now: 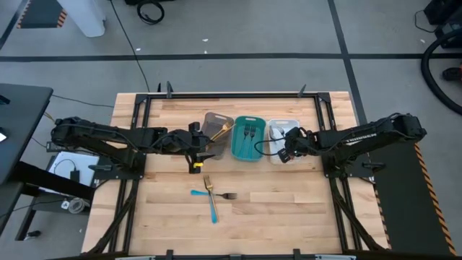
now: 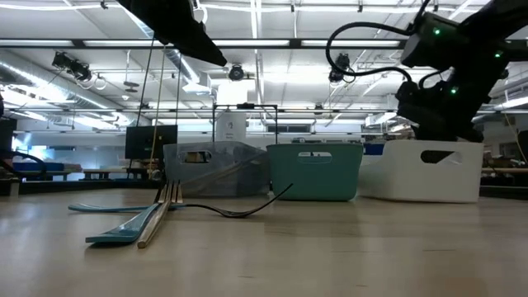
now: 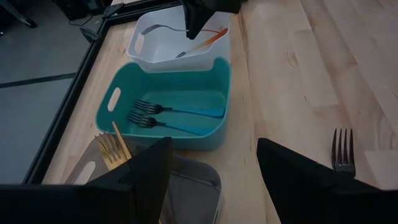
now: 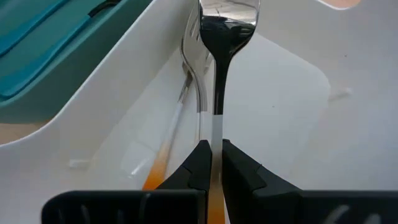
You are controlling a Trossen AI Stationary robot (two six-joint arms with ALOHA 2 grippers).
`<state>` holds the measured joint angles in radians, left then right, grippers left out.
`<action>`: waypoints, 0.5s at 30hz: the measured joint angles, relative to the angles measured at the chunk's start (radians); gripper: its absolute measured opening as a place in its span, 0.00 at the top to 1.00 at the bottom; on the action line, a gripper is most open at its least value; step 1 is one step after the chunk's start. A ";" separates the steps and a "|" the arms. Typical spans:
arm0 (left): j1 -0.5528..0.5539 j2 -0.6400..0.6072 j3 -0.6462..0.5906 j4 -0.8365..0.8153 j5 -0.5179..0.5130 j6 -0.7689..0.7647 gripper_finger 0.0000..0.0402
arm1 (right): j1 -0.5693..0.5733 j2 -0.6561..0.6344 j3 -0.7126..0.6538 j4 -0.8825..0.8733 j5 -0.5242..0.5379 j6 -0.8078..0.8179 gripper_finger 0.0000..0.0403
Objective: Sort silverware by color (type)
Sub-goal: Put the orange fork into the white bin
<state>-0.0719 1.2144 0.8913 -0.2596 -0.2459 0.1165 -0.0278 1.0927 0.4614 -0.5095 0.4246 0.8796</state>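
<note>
My right gripper hangs over the white tray, shut on a silver spoon with an orange handle. Another orange-handled piece lies in that tray. Two dark forks with blue handles lie in the teal tray. A gold fork leans in the grey tray. On the bare wood lie a gold fork, a dark fork with a blue handle and another blue-handled piece. My left gripper waits open beside the grey tray, holding nothing. My right gripper pinches the spoon's handle between its two fingertips, where the pale part meets the orange. The fingers slant down from the table's right side and lie along the spoon. Its bowl points away from them, over the white tray's floor; whether it touches, I cannot tell.
The three trays stand side by side at the table's middle, far of the loose pieces. A black frame runs along the table's far edge. Bare wood stretches along the near side.
</note>
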 joint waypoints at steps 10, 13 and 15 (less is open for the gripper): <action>0.000 0.000 0.000 0.000 0.000 0.000 0.39 | -0.050 -0.002 0.003 0.009 -0.074 -0.026 0.92; 0.000 0.000 0.000 0.000 0.000 0.000 0.39 | -0.059 -0.002 0.003 0.009 -0.091 -0.024 0.92; 0.000 0.000 0.000 0.000 0.000 0.000 0.39 | -0.066 -0.002 0.003 0.010 -0.107 -0.023 0.91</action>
<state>-0.0719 1.2144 0.8913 -0.2592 -0.2455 0.1169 -0.0934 1.0908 0.4646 -0.4990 0.3178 0.8569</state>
